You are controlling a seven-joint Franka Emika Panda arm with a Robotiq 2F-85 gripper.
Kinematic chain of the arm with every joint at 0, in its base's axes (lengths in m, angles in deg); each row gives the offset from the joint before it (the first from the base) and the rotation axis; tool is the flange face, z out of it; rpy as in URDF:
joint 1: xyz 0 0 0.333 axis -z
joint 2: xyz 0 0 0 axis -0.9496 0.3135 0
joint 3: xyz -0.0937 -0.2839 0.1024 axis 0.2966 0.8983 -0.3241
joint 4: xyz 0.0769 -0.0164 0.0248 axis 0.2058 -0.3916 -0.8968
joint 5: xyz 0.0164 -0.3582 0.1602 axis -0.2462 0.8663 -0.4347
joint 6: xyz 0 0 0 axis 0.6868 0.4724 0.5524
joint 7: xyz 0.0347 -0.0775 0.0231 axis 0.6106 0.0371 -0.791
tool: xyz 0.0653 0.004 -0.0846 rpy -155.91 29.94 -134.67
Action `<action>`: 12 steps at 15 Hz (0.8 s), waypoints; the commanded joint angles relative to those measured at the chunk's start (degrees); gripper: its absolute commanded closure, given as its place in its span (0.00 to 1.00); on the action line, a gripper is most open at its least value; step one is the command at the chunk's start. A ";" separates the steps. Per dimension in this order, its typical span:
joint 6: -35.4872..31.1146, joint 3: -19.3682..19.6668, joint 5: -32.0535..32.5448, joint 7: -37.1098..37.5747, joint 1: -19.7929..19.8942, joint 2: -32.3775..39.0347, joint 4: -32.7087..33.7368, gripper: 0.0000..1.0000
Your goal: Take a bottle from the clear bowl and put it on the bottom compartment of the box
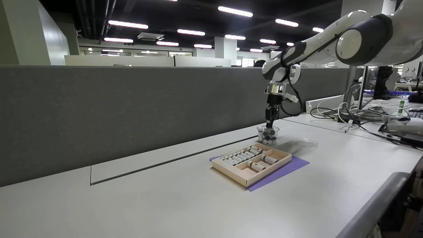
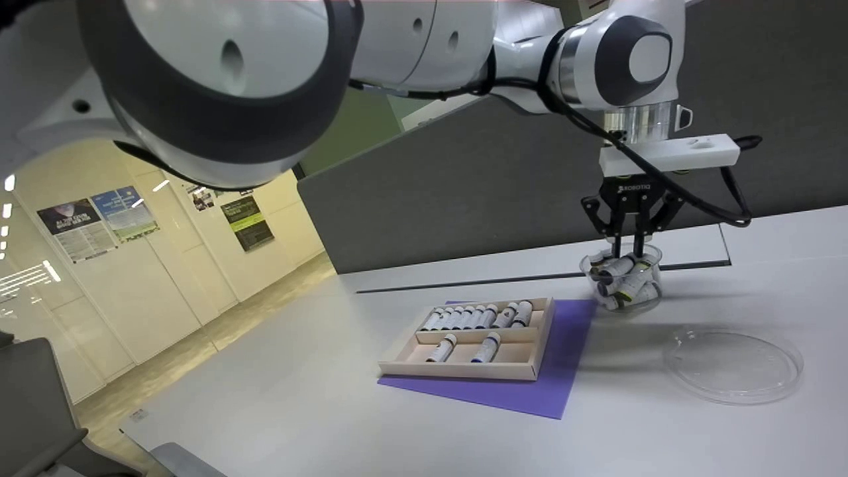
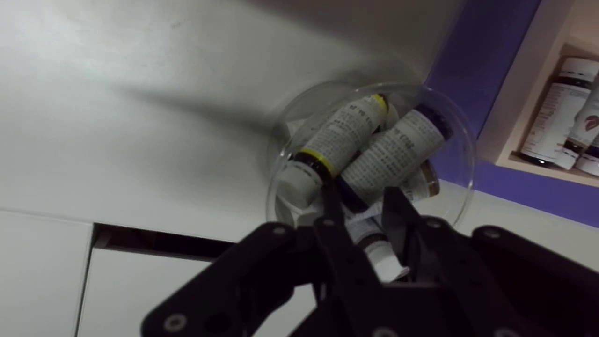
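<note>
The clear bowl (image 2: 659,266) stands on the table and holds several white-labelled bottles; it also shows in the wrist view (image 3: 471,164). My gripper (image 2: 628,253) points straight down with its fingertips inside the bowl's mouth, among the bottles. In the wrist view the fingers (image 3: 361,194) are partly open with a gap between them. A white-capped bottle (image 3: 374,248) shows in that gap, and a blue-banded bottle (image 3: 393,154) has its lower end near the tips. No firm grip shows. The wooden box (image 2: 457,370) has a full back row and two bottles in its front compartment.
The box rests on a purple mat (image 2: 571,351) beside the bowl. A clear round lid (image 2: 732,381) lies on the table near the bowl. A grey partition (image 1: 148,109) runs behind the table. Cables (image 1: 330,114) lie at the far end in an exterior view.
</note>
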 commanded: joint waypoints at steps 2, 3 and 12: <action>4.00 -1.66 -4.06 6.31 0.54 1.63 3.88 0.38; 3.59 -1.70 -4.96 7.71 0.45 1.75 3.86 0.30; 0.84 0.46 -6.57 31.61 -1.56 1.30 2.90 0.00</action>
